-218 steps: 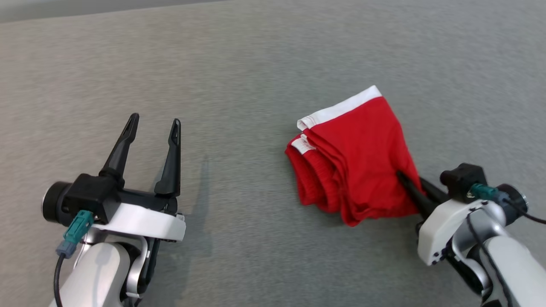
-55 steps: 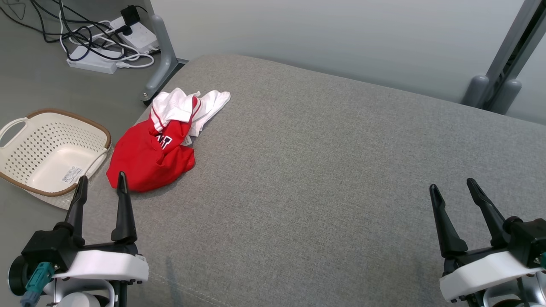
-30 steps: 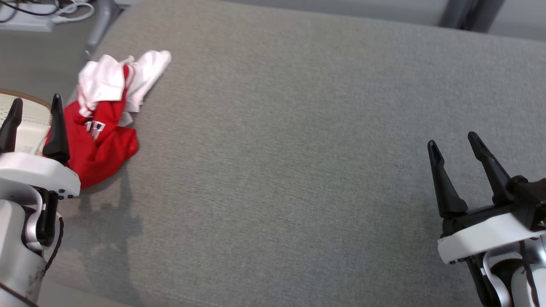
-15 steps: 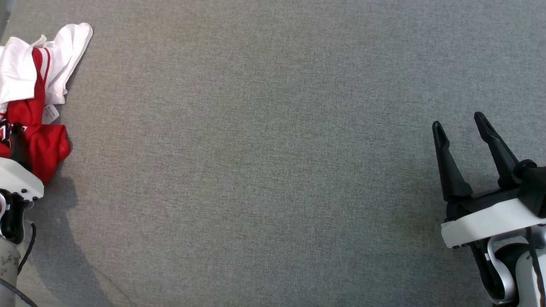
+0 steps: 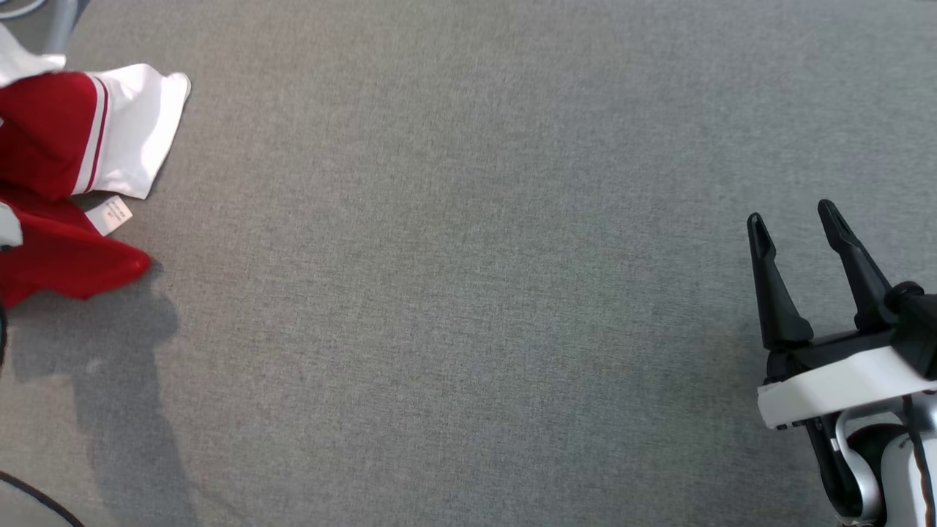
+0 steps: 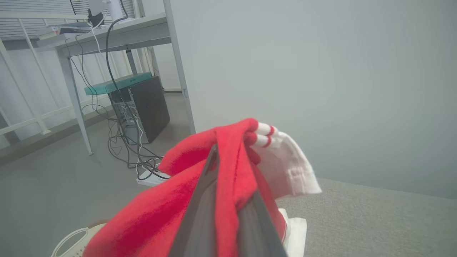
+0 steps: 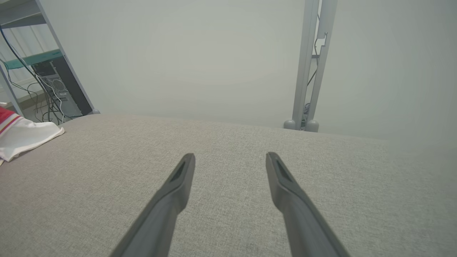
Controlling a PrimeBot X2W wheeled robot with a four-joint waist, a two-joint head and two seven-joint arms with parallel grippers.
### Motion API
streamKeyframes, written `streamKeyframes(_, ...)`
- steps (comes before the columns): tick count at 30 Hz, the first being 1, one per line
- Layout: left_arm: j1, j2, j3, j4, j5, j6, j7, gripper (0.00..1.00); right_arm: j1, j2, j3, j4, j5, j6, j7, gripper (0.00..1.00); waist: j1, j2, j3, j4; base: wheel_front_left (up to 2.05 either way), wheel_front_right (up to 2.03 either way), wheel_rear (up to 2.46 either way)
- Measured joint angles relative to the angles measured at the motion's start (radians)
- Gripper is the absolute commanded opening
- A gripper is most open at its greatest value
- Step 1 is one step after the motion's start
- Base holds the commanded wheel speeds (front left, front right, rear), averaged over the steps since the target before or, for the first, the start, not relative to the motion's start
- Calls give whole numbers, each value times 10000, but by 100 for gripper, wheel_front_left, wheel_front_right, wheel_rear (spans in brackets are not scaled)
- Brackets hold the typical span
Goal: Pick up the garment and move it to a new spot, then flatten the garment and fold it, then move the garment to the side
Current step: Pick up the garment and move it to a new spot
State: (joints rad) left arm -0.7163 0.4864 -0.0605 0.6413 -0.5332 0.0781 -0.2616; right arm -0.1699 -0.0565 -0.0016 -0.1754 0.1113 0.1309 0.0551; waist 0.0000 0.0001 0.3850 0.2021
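The left gripper (image 6: 230,178) pinches the garment (image 6: 171,200) by one thin fold, which may slip out; the right gripper (image 5: 790,212) fingers stand wide.

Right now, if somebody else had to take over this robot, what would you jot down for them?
Left gripper: shut on the red-and-white garment, which hangs partly lifted at the left end of the grey cushion.
Right gripper: open, holding nothing, above the cushion.
Done: garment grasped.
Left: carry it to a new spot, flatten, fold, move it aside.
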Motion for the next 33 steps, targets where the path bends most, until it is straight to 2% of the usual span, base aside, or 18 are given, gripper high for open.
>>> streamKeyframes(2, 285, -84, 104, -520, 153, 82, 0, 0, 47, 10, -35, 54, 38, 0, -36, 100, 0, 0, -117, -33, 0, 0, 0)
streamKeyframes(4, 1055, -286, 219, -1994, 535, 303, 0, 0, 220, 58, -81, 199, 100, 0, -144, 100, 0, 0, -473, -167, 0, 0, 0)
streamKeyframes(5, 1055, -286, 219, -1994, 535, 303, 0, 0, 220, 58, -81, 199, 100, 0, -144, 100, 0, 0, -473, -167, 0, 0, 0)
streamKeyframes(8, 2060, -514, 52, -3847, 803, 564, 4, 0, 420, 88, -151, 328, 186, 0, -268, 100, 0, 0, -886, -456, 0, 0, 0)
streamKeyframes(13, 3053, -677, -556, -6107, 1164, 859, 556, 0, 577, 102, -247, 391, 477, 0, -397, 100, 0, 0, -1179, -1022, 0, 0, 0)
streamKeyframes(17, 3446, -775, -1342, -7361, 1461, 874, 1172, 0, 576, 107, -257, 397, 596, 0, -491, 100, 0, 0, -1253, -1559, 0, 0, 0)
streamKeyframes(22, 3486, -1223, -2732, -7977, 1755, 445, 1710, 0, 569, 105, -326, 443, 830, 0, -688, 100, 0, 0, -1206, -2346, 0, 0, 0)
streamKeyframes(33, 2942, -2368, -5173, -7250, 1985, -838, 2125, 0, 699, 102, -479, 790, 1325, 0, -1135, 100, 0, 0, -942, -4163, 0, 0, 0)
